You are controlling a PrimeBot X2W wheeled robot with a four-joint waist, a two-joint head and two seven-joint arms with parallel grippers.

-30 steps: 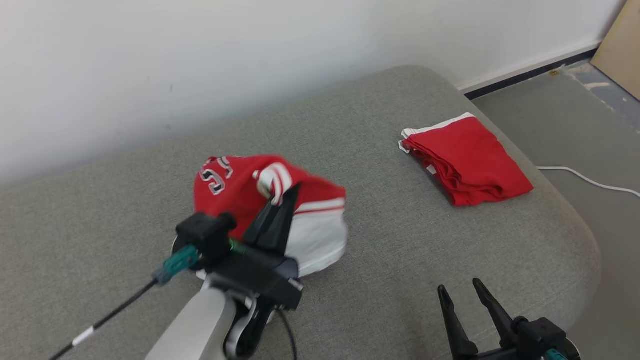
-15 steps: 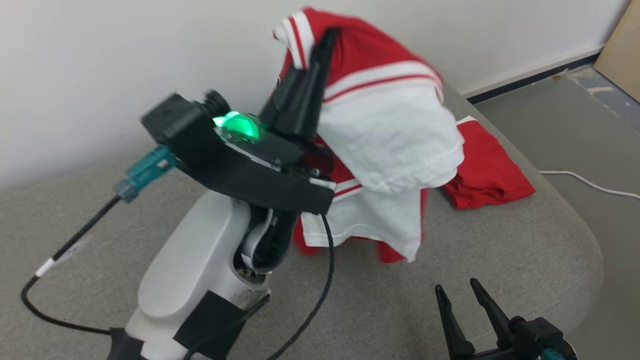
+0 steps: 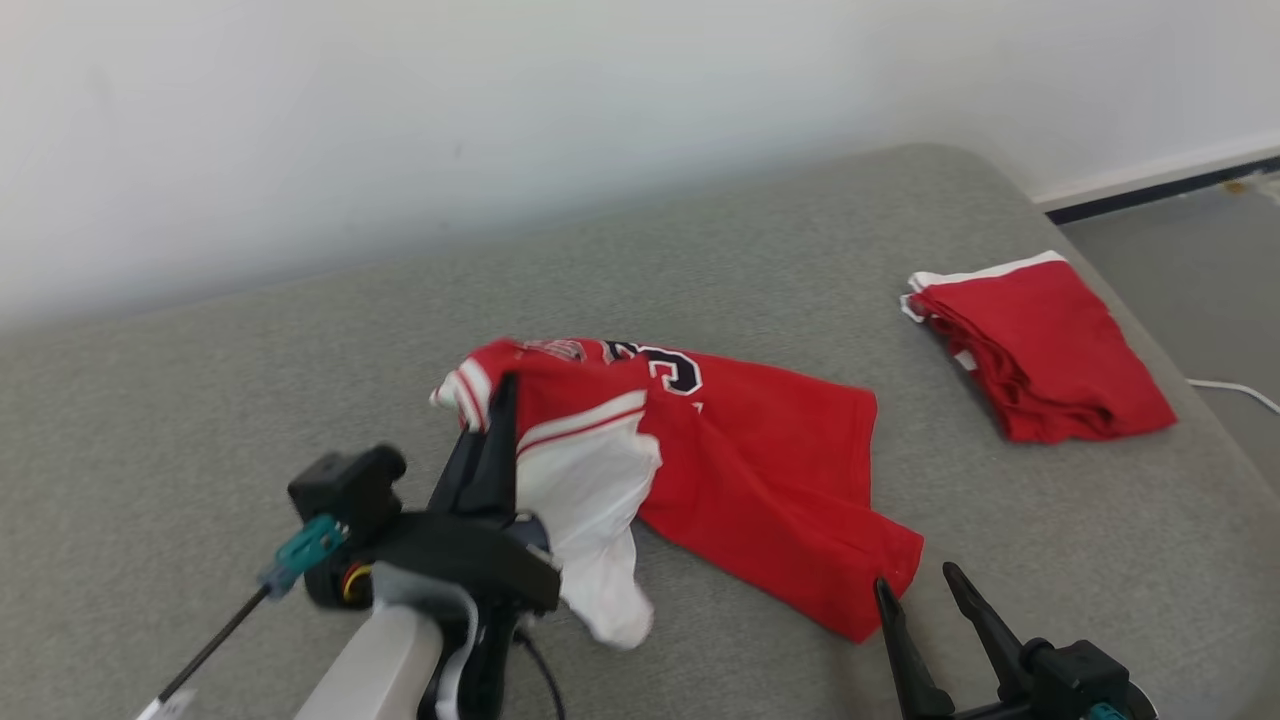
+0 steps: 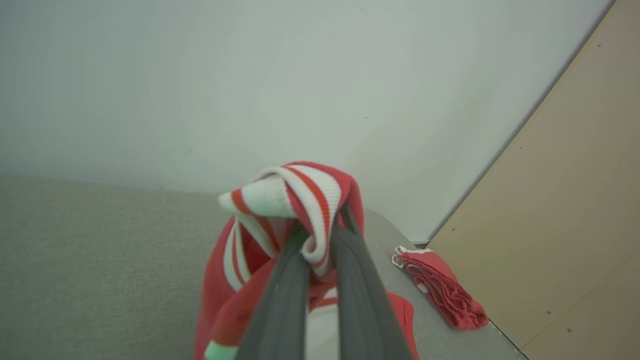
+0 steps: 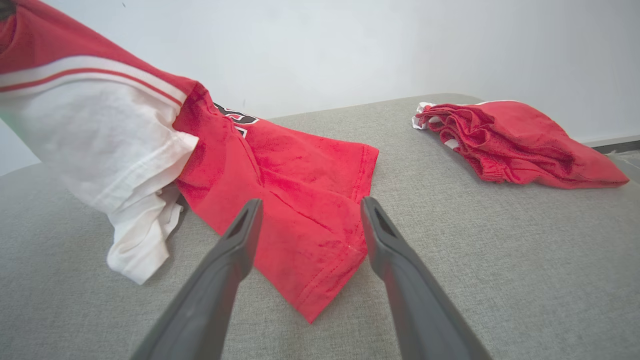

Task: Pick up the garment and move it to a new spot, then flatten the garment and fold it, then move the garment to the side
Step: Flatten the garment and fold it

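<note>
Farthest to the left of the folded red pile (image 3: 1050,350), the left hand (image 3: 505,395) is seen clamped on the striped collar (image 3: 462,388) of the garment (image 3: 760,470), and that end is held raised off the grey cushion (image 3: 250,380). In the left wrist view the same collar (image 4: 295,192) is pinched between the closed fingers (image 4: 280,300) of this hand (image 4: 322,235). A white sleeve (image 3: 590,500) is draped down beside the hand, while the red body of the garment is spread flat on the cushion, left of the pile and well apart from it, with dark lettering (image 3: 670,368) shown near its far edge. Below and left of the pile, the right hand (image 3: 915,578) is held with its fingers spread apart and nothing between them, just beside the garment's near corner (image 5: 310,305). The pile (image 5: 520,140) itself is laid near the cushion's right edge, and a white cable (image 3: 1235,390) is seen on the floor to its right
</note>
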